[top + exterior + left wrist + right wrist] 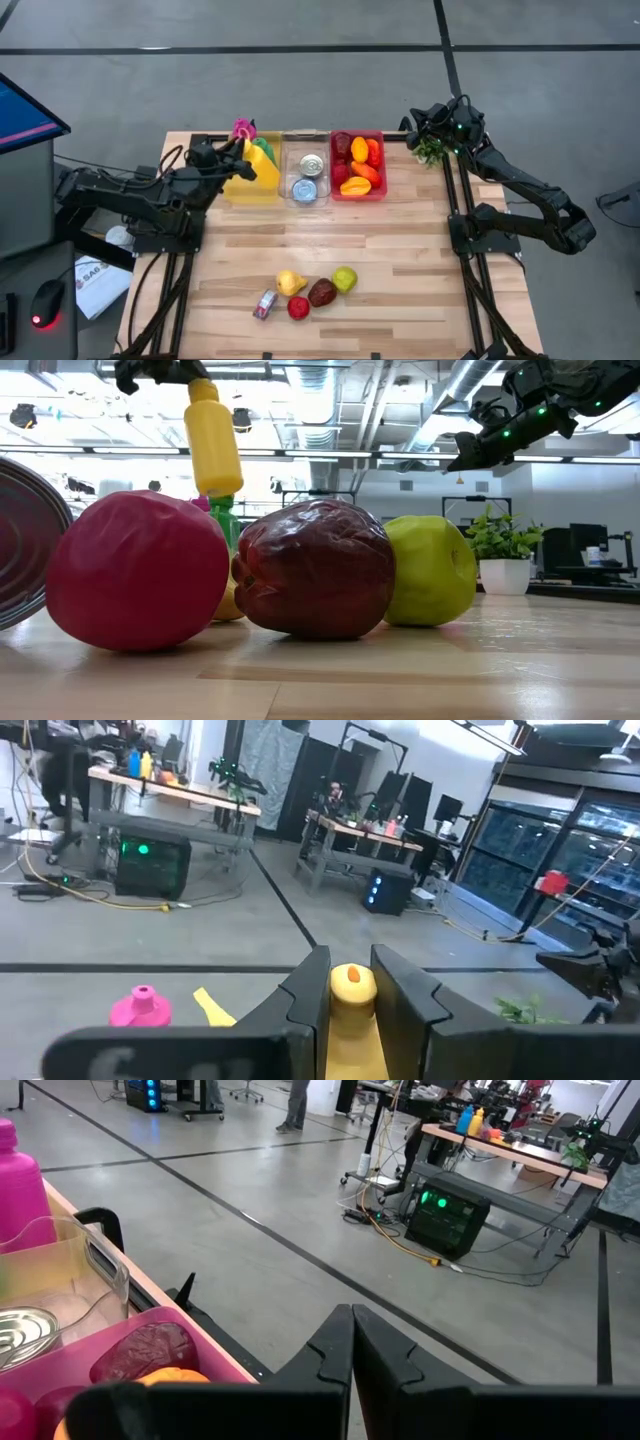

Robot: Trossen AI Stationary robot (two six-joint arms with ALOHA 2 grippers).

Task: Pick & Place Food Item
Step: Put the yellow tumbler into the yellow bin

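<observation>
While left fingers (350, 1010) clamp yellow bottle (213, 442) — no label readable | right fingers (352, 1345) together

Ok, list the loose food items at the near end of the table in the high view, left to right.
small can → yellow pear and red apple, which overlap in the order → dark red apple → green apple.
</observation>
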